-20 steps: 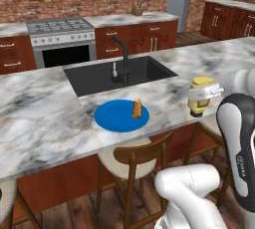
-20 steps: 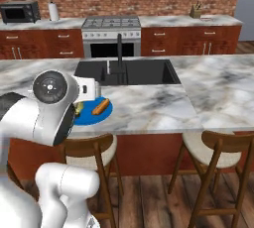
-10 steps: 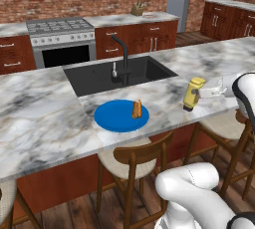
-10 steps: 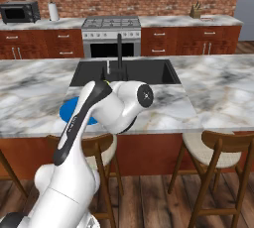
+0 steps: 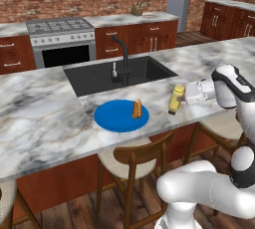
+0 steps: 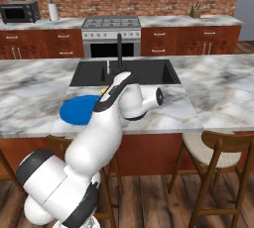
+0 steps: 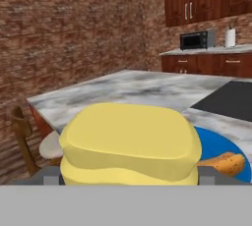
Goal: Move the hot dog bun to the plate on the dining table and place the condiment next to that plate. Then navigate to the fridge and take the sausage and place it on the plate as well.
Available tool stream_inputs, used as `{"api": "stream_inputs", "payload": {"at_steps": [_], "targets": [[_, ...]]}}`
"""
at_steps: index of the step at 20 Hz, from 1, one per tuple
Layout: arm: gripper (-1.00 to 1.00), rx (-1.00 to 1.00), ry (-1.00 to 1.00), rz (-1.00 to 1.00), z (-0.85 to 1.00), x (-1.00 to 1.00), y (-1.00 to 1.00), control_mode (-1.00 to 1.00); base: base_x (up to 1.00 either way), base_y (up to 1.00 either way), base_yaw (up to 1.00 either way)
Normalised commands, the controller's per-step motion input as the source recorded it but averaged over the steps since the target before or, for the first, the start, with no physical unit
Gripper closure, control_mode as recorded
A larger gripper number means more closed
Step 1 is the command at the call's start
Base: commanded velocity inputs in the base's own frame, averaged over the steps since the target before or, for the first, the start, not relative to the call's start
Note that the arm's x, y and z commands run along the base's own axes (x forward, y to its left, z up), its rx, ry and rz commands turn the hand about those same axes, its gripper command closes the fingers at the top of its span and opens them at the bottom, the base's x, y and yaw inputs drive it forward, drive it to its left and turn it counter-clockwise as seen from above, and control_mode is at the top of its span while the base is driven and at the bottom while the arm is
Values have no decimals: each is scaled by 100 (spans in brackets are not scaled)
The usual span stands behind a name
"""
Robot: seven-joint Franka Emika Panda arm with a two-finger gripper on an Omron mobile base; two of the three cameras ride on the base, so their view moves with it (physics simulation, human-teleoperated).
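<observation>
The hot dog bun (image 5: 136,108) lies on the right part of the blue plate (image 5: 117,117) on the marble dining table (image 5: 40,118). Just right of the plate, the yellow condiment (image 5: 176,98) is held slightly tilted above the counter top. My gripper (image 5: 184,96) reaches in from the right and is shut on it. In the hand view the bottle's yellow cap (image 7: 130,141) spans the space between the fingertips (image 7: 51,181), with the plate (image 7: 216,144) and bun (image 7: 222,163) beyond. In the right base view my arm covers the right part of the plate (image 6: 77,109). The sausage is out of view.
A black sink (image 5: 119,73) with a faucet (image 5: 122,56) lies behind the plate. Wooden stools (image 5: 132,161) stand along the near side of the table. The grey fridge (image 5: 178,3) stands at the far wall beside the cabinets, and a stove (image 5: 62,41) is at the back.
The arm has swung out and down, carrying the condiment from high up near the camera to above the counter top right of the plate. Plate and bun have not moved.
</observation>
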Motion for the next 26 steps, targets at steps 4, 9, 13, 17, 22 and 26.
{"api": "stream_inputs", "payload": {"at_steps": [4,9,13,17,22,26], "targets": [[100,-4,-9,19,-43,52,0,-100,0,0,0],[100,-4,-6,11,-44,53,1,-100,0,0,0],[100,0,0,7,-40,52,15,-100,0,0,0],[100,0,0,3,-32,41,29,-100,0,0,0],[100,0,0,3,-34,35,17,-100,0,0,0],[100,0,0,3,-31,29,6,-100,0,0,0]]}}
